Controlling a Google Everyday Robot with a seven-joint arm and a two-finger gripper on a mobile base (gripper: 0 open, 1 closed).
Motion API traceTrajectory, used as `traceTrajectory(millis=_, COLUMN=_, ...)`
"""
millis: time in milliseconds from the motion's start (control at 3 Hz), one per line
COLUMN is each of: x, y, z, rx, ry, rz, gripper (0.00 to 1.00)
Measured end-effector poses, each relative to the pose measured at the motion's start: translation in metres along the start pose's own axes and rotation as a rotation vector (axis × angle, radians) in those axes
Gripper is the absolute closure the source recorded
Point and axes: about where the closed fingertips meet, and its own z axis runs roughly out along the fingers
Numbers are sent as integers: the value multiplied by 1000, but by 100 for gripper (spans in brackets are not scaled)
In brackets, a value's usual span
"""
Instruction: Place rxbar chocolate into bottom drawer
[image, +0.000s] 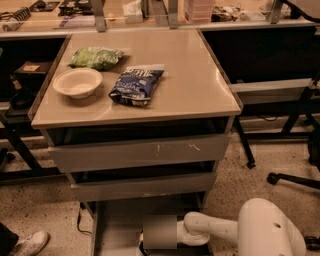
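The bottom drawer (116, 220) is pulled out at the foot of the grey cabinet, and its flat grey floor shows. My white arm (215, 227) reaches in from the lower right. Its white wrist hangs over the drawer floor. The gripper (145, 248) sits low over the drawer at the picture's bottom edge and is largely hidden by a blurred patch. The rxbar chocolate does not show; it is hidden or out of view.
On the cabinet top (190, 85) lie a green snack bag (95, 57), a white bowl (77, 82) and a blue-and-white chip bag (136, 85). The two upper drawers (140, 152) are shut. A chair base (295, 177) is at the right and a shoe (27, 242) at the lower left.
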Motion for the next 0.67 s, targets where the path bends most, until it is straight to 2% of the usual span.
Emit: traceTrajectory(millis=667, x=-16, y=-16, z=18, rx=10, ry=-41, rz=25, gripper=100)
